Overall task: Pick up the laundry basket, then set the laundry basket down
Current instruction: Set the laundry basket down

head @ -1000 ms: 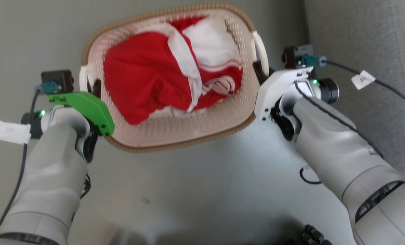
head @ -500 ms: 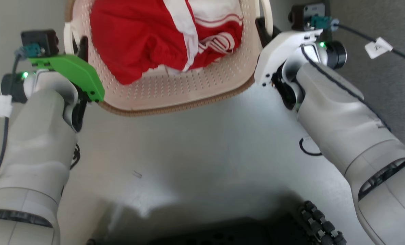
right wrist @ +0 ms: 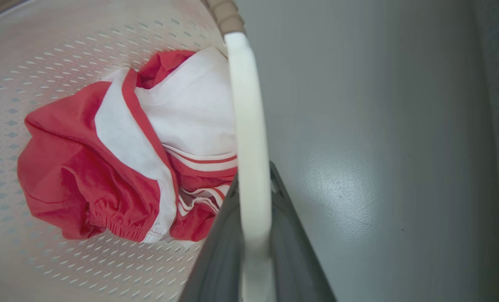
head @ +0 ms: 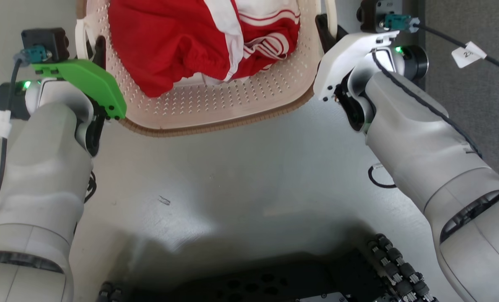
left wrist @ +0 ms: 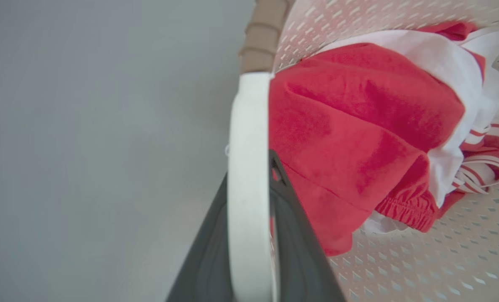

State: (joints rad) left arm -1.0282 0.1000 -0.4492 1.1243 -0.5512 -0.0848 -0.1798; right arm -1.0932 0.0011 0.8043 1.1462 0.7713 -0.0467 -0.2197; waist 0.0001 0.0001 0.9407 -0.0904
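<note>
Compared with a second ago, the head camera is shifted, so the laundry basket [head: 215, 105] is pushed up to the top edge and a dark wheeled base [head: 274, 281] is seen at the bottom. The basket is held between the left claw [head: 92, 48] and right claw [head: 327, 27], over grey floor [head: 232, 176]. Left wrist: the white left handle [left wrist: 249, 188] is pinched between both dark fingers, with red-and-white clothing [left wrist: 358, 126] just beside. Right wrist: same deal, the right handle [right wrist: 251, 167] is clamped.

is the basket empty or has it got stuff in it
Not empty: red-and-white clothing lies bunched inside the basket, covering part of its perforated bottom.
</note>
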